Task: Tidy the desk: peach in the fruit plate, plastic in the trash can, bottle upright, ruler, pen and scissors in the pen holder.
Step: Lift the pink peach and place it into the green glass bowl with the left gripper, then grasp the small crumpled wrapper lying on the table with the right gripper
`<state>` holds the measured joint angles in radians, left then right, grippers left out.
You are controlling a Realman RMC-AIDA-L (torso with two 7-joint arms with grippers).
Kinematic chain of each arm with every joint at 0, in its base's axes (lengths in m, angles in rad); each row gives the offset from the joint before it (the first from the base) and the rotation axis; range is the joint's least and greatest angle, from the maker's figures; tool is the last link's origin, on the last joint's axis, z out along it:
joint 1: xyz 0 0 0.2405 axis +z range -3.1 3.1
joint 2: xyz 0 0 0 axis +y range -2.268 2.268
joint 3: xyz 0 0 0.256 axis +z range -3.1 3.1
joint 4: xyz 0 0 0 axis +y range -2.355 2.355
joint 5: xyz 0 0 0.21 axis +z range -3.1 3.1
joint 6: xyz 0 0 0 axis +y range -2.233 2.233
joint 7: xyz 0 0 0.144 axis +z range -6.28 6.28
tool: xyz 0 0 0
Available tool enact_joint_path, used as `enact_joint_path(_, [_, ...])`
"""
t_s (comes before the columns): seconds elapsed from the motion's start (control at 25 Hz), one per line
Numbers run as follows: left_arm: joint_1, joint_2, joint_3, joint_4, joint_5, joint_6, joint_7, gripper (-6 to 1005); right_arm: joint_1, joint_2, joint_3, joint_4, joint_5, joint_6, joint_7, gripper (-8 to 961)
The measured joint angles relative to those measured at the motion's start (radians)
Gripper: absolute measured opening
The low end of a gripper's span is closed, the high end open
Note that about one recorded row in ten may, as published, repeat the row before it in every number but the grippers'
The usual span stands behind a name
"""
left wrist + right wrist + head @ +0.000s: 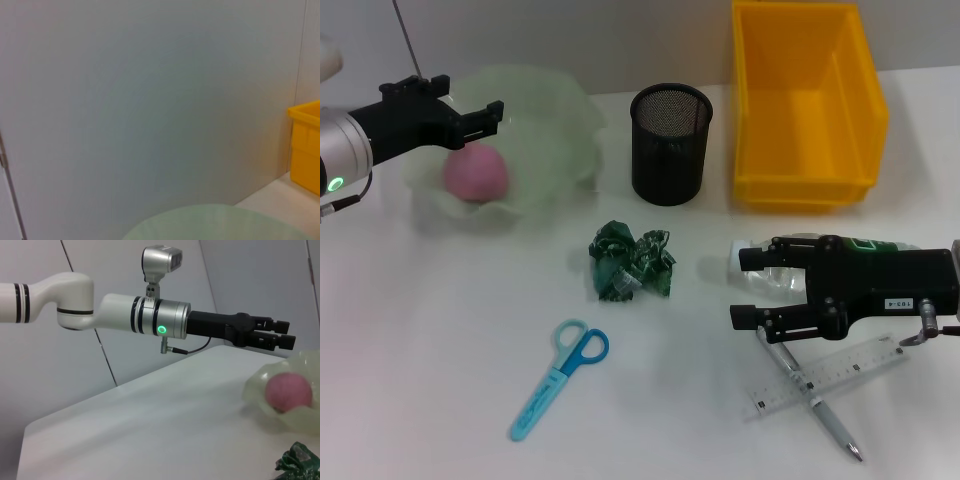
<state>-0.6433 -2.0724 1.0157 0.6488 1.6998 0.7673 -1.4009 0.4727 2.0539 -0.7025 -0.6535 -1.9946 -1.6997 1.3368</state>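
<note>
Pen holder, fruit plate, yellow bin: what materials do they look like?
Pen holder: black wire mesh, probably metal; fine holes show through the wall, matte finish.
Fruit plate: pale green and translucent with a wavy rim, likely plastic or frosted glass; the peach lying in it shows through the wall in the right wrist view.
Yellow bin: opaque moulded plastic, smooth with a slight sheen.

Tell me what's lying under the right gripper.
Under the right gripper lies the clear bottle on its side, mostly covered. The pen crosses the ruler just in front; its top end is hidden.
</note>
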Motion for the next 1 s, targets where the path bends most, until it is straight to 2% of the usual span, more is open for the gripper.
enact_joint_path(0.16, [0.007,0.004,-0.003,0.006,-0.042,0.053,-0.013,811,0.001,0.000,0.000,0.000,0.001,0.000,0.002,833])
enact_joint_path(0.32, [0.056,0.025,-0.013,0.082,-0.063,0.328,-0.097,811,0.001,0.000,0.011,-0.002,0.004,0.001,0.007,834])
enact_joint_path(0.4, [0.100,0.046,-0.015,0.134,-0.057,0.517,-0.144,811,0.001,0.000,0.012,-0.002,0.005,0.001,0.008,834])
enact_joint_path(0.48, [0.139,0.062,-0.015,0.155,-0.056,0.644,-0.170,811,0.002,0.000,0.016,-0.003,0.005,0.001,0.010,834])
enact_joint_path(0.64, [0.197,0.086,-0.016,0.139,-0.053,0.819,-0.169,811,0.003,-0.001,0.025,-0.005,0.006,0.002,0.017,834])
enact_joint_path(0.84, [0.262,0.094,-0.016,0.082,-0.044,0.921,-0.037,811,0.022,-0.003,0.020,-0.031,0.000,0.001,0.072,834])
enact_joint_path(1.0, [0.287,0.099,-0.021,0.025,-0.040,0.918,0.037,811,0.076,0.002,-0.014,-0.150,-0.033,-0.008,0.274,834])
